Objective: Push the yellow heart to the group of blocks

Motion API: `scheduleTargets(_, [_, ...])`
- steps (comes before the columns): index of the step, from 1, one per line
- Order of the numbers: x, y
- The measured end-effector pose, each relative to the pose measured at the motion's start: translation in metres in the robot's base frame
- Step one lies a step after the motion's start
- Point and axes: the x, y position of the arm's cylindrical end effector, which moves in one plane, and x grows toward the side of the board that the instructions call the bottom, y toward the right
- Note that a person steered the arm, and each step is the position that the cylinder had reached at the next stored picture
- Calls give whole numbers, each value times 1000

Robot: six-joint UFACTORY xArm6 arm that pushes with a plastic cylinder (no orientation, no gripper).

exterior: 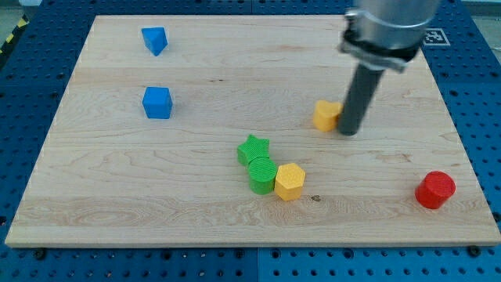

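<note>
Tip (350,131) touches yellow heart's (326,114) right edge.

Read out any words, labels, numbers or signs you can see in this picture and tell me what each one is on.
No readable words, letters or numbers anywhere.
Black-and-white square marker at the view's top right, beside the wooden board: a coded pattern, partly hidden by the arm, carrying no legible text.
Yellow-and-black hazard stripe at the view's top left: a warning pattern only, no wording.
The coloured blocks bear no markings.
</note>
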Motion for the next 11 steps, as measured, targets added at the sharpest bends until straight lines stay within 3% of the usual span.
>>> scheduleTargets(2, [-64, 49])
scheduleTargets(3, [-72, 18])
scheduleTargets(5, [-6, 3])
scheduleTargets(8, [-36, -13])
scheduleTargets(10, [0, -68])
scheduleTargets(11, [-2, -79])
